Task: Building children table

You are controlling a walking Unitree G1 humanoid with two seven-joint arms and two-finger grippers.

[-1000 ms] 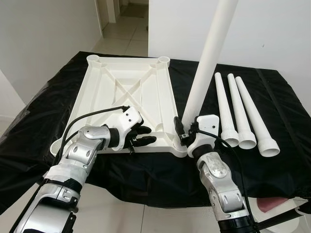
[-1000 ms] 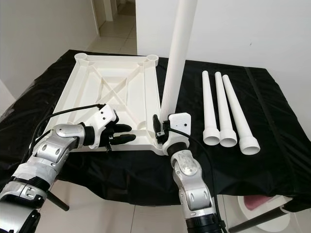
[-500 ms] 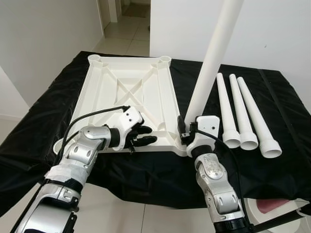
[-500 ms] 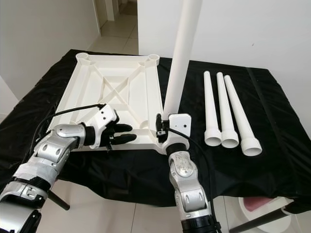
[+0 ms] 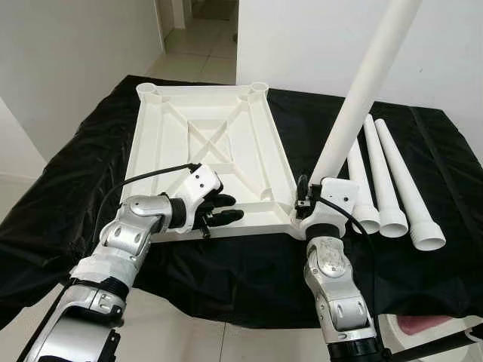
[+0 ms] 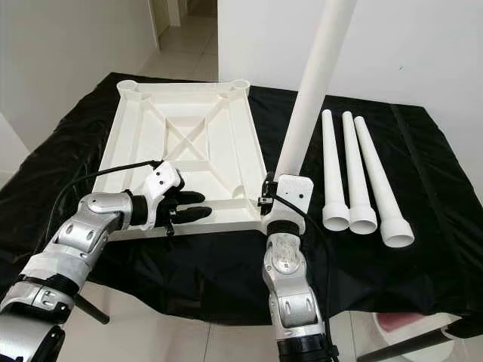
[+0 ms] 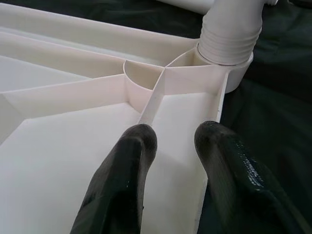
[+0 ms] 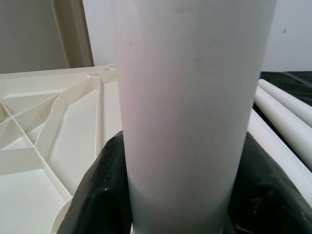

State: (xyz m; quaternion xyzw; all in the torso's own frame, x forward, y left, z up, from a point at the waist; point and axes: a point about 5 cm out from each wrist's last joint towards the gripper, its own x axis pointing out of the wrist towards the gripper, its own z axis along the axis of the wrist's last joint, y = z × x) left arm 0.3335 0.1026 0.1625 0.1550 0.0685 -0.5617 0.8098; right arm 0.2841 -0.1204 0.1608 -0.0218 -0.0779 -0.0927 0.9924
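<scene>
— What carries everything, and what sort of room is it?

— A bench (image 5: 249, 264) draped in black cloth, in a room with white walls (image 5: 60, 68) and a pale tiled floor (image 5: 189, 64); a corridor opens beyond the bench's far edge.

— How many white pieces do you count?

— One tabletop (image 5: 207, 162), lying underside up with its ribs showing, over the left half of the bench and reaching from the far edge almost to the near edge. Four table legs in all. Three loose legs (image 5: 392, 188) lie side by side near the bench's right edge, wide ends toward the near edge. The fourth leg (image 5: 362, 94) stands tilted, leaning toward the far right, its threaded base seated in the socket at the tabletop's near right corner.

— And the arms?

— Two. The right gripper (image 6: 281, 197) is at that near right corner, its fingers (image 8: 97, 195) clamped on either side of the standing leg just above its base. The left gripper (image 5: 219, 213) hovers just above the tabletop's near rim, left of that corner; its fingers (image 7: 122, 185) are slightly spread, one above the tray-like underside, the other over the rim, gripping nothing.
</scene>
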